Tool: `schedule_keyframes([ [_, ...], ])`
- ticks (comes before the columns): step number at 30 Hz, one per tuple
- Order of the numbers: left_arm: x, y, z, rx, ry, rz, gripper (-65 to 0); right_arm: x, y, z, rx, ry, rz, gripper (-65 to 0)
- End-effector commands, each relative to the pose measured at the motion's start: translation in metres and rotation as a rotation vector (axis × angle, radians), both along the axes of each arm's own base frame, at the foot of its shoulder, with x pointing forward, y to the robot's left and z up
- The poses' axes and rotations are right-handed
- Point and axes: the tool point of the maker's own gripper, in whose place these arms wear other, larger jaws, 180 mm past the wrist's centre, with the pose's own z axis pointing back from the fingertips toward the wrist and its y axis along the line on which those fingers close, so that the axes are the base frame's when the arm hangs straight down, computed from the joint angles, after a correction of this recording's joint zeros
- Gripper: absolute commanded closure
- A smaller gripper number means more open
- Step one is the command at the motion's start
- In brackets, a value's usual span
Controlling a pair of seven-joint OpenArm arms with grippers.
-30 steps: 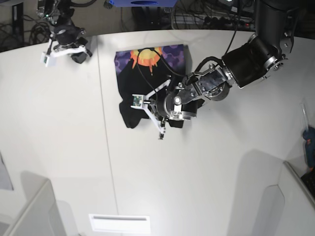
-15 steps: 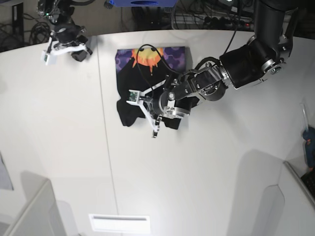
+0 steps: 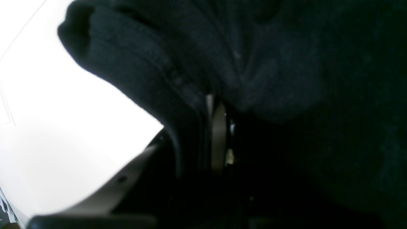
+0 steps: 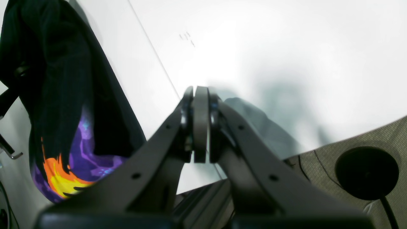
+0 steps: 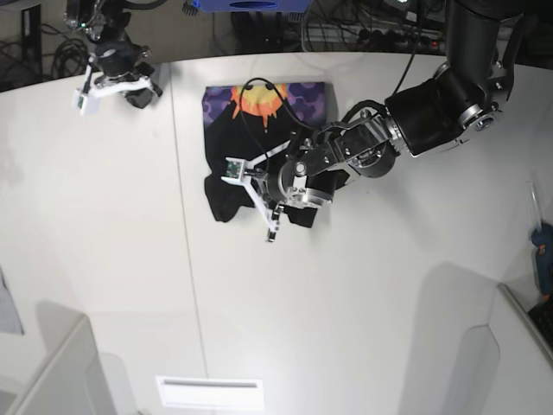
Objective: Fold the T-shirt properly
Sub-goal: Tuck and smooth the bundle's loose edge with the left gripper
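The black T-shirt (image 5: 223, 197) lies bunched at the back middle of the white table (image 5: 363, 294). Its sun print on the purple patch (image 5: 259, 98) shows at the far edge. My left gripper (image 5: 259, 192) is low over the shirt's near part and shut on a fold of it. In the left wrist view black cloth (image 3: 286, 79) fills the frame around the closed fingers (image 3: 217, 127). My right gripper (image 5: 128, 86) hangs at the table's back left corner, apart from the shirt. In the right wrist view it (image 4: 197, 124) is shut and empty, with the shirt (image 4: 63, 95) at the left.
A seam (image 5: 183, 216) runs across the table left of the shirt. A white slotted plate (image 5: 210, 393) lies at the front edge. Grey partitions stand at the lower left (image 5: 60, 372) and lower right (image 5: 510, 363). A blue tool (image 5: 543, 251) sits at the right edge. Cables lie behind the table.
My left gripper has moved a little to the left with the cloth in it, and the shirt's near part has shifted left with it. The right arm has not moved.
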Motion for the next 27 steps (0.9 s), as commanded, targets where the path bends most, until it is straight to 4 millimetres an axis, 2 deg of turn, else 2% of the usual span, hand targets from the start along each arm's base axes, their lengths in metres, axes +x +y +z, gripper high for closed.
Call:
schedule_keyframes([
  [1,-0.014,0.003,-0.009,0.029,0.053,-0.027,0.0,0.003,-0.003,0.005,-0.012,-0.023,0.001,0.0],
  [9,-0.008,0.004,-0.006,0.028,0.044,-0.019,0.0,0.003,-0.002,0.005,-0.010,-0.022,0.003,0.0],
  [14,-0.004,0.003,-0.003,0.026,0.034,-0.018,-23.9,-0.001,-0.002,-0.001,-0.006,-0.003,0.000,0.0],
  [18,0.002,0.000,0.002,0.020,0.018,-0.020,-38.7,-0.002,-0.002,-0.003,-0.005,0.001,-0.001,0.0],
  [22,0.007,-0.007,0.009,0.008,0.002,-0.026,-46.7,-0.002,-0.002,-0.003,-0.005,0.003,-0.002,0.0],
  [27,0.036,-0.014,0.036,-0.069,-0.042,0.046,-48.4,-0.002,-0.005,-0.003,-0.012,0.003,0.000,0.0],
])
